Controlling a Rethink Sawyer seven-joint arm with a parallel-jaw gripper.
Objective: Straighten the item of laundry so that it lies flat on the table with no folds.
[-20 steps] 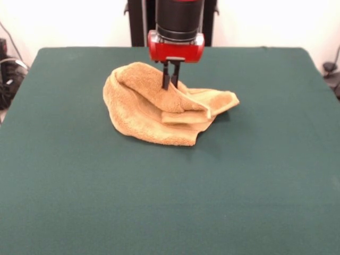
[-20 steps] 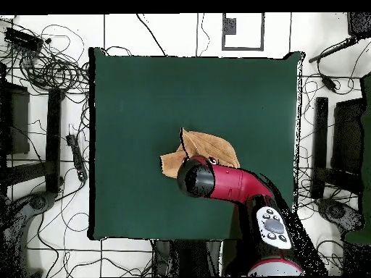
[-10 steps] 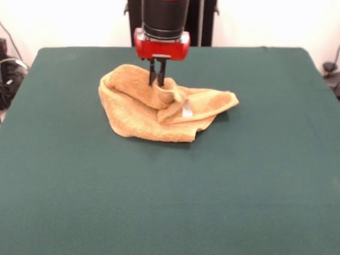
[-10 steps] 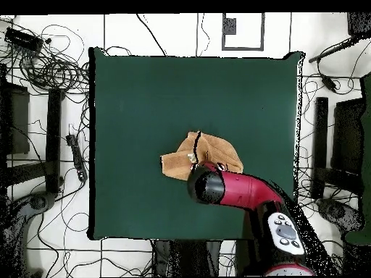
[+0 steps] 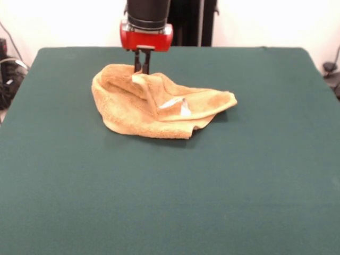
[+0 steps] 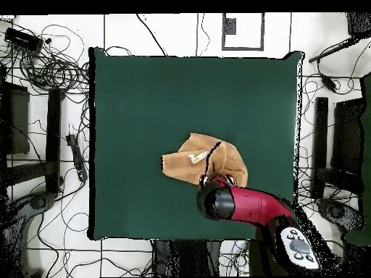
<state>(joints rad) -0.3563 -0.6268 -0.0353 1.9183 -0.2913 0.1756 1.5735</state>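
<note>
Since the earlier frames the red and black arm has drawn its tool [image 5: 142, 68] toward the far edge of the dark green felt tabletop [image 5: 170, 202], pulling a fold open. On that tabletop, in its far half, lies the golden-orange terry towel [image 5: 154, 109], crumpled, with the small white tag [image 5: 184, 109] showing. Pressed together, the tool pinches the towel's far corner. I judge the cloth soft, light and limp; corners are the best hold.

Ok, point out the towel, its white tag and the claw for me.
towel [image 5: 127, 109]: front view, broad front fold.
white tag [image 5: 185, 110]: front view, tag's middle.
claw [image 5: 142, 66]: front view, between the tips.
</note>
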